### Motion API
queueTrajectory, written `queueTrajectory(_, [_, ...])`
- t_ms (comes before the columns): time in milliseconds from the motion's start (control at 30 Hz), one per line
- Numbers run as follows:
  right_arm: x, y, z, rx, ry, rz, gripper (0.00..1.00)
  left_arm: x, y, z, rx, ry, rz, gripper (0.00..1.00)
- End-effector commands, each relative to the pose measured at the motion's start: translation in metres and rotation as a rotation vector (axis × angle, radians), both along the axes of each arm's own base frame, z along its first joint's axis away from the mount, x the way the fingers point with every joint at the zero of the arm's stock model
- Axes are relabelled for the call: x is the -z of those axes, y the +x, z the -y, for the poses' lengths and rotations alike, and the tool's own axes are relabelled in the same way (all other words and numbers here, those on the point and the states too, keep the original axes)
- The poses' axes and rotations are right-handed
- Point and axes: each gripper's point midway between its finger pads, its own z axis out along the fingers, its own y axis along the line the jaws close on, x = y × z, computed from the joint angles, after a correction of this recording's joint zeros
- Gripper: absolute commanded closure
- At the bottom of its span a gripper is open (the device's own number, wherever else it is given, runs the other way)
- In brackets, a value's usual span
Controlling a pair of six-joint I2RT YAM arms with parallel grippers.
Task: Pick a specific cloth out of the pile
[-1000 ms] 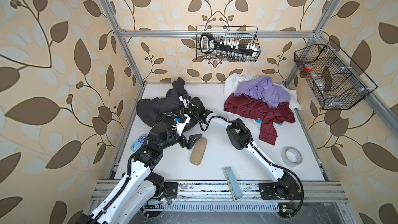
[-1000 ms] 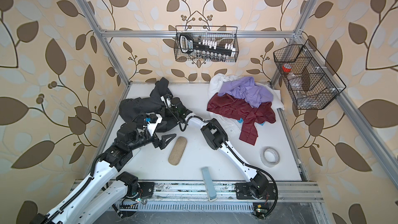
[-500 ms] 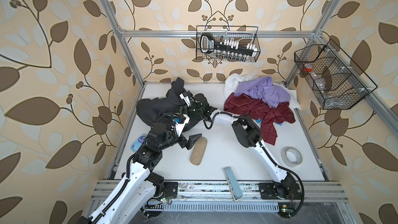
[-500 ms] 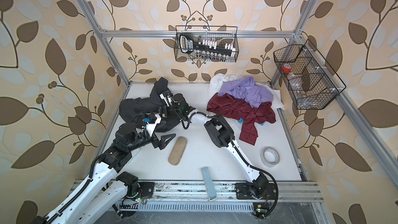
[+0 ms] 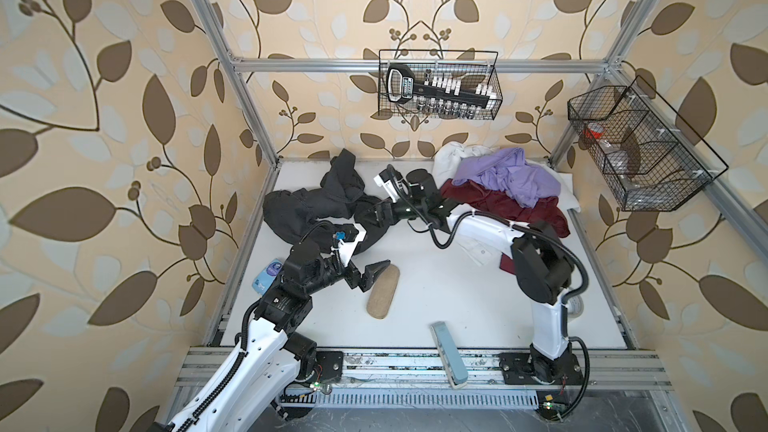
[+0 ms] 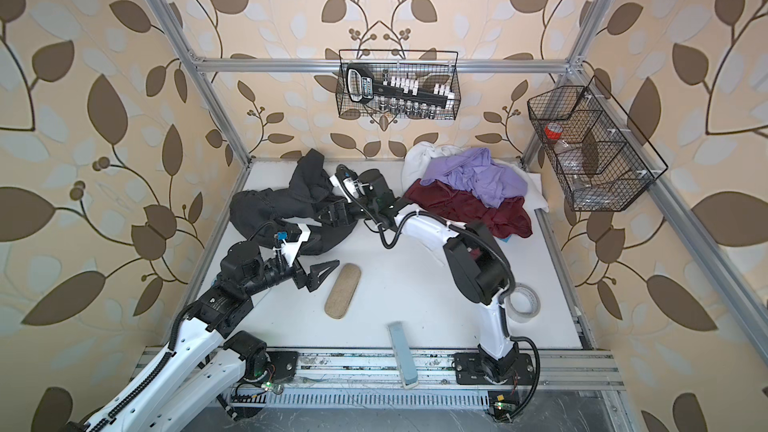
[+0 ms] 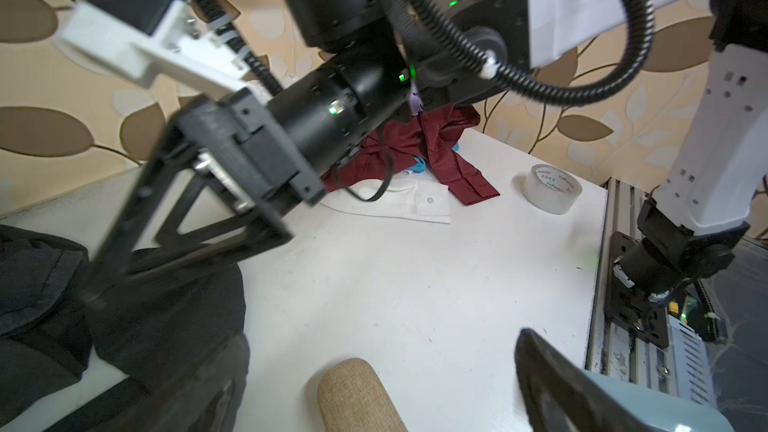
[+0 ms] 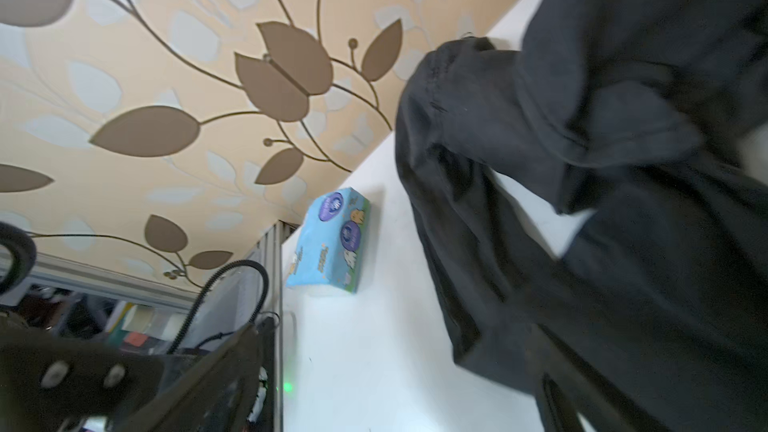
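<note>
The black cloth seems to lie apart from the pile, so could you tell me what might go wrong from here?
1. The right end effector is open but sits right against the cloth; fabric may snag on a finger as it pulls away and get dragged toward the pile.
2. The left end effector, open, hovers nearby beside the tan case; the arms could bump.
3. The right arm passes over the white shirt and may drag it.
</note>
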Motion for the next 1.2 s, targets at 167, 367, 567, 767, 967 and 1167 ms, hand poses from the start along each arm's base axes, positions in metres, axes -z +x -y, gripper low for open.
queueTrajectory(167, [0.005, 0.006, 0.19, 0.421, -0.239, 0.047, 0.0, 0.015, 0.049, -0.049, -0.404, 0.054, 0.003, 0.01])
queueTrajectory(367, [0.013, -0.009, 0.336, 0.84, -0.457, 0.152, 0.0, 0.041, 0.086, -0.123, -0.855, 0.172, -0.025, 0.01])
queueTrajectory(567, [0.024, -0.021, 0.42, 1.135, -0.537, 0.228, 0.0, 0.078, 0.108, -0.19, -1.123, 0.129, -0.128, 0.01])
queueTrajectory(767, [0.048, -0.021, 0.444, 1.198, -0.529, 0.274, 0.0, 0.093, 0.109, -0.22, -1.255, 0.111, -0.033, 0.01])
queueTrajectory(967, [0.076, -0.015, 0.454, 1.237, -0.47, 0.302, 0.0, 0.114, 0.125, -0.216, -1.214, 0.098, -0.043, 0.01])
queueTrajectory(1167, [0.082, -0.015, 0.467, 1.241, -0.363, 0.358, 0.01, 0.143, 0.143, -0.201, -1.111, 0.111, -0.073, 0.01])
